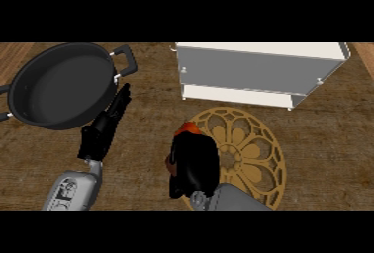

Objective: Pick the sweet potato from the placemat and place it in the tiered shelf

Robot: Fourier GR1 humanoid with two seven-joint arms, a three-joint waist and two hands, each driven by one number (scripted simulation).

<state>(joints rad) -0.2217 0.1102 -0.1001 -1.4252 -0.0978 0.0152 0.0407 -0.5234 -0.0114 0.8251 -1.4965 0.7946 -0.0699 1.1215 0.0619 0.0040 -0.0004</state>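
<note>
While the right robot hand point(191, 163) curls round the sweet potato point(191, 128) at nine o'clock on the placemat point(257, 148), the carry to the tiered shelf point(256, 66) at twelve o'clock looks undone. The left robot hand point(102, 129) rests straight-fingered by the pan point(62, 86), ten o'clock.

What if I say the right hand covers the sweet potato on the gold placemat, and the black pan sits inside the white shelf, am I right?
Not quite. The head view shows the black pan on the counter, left of the white tiered shelf, not inside it. The rest holds.
</note>
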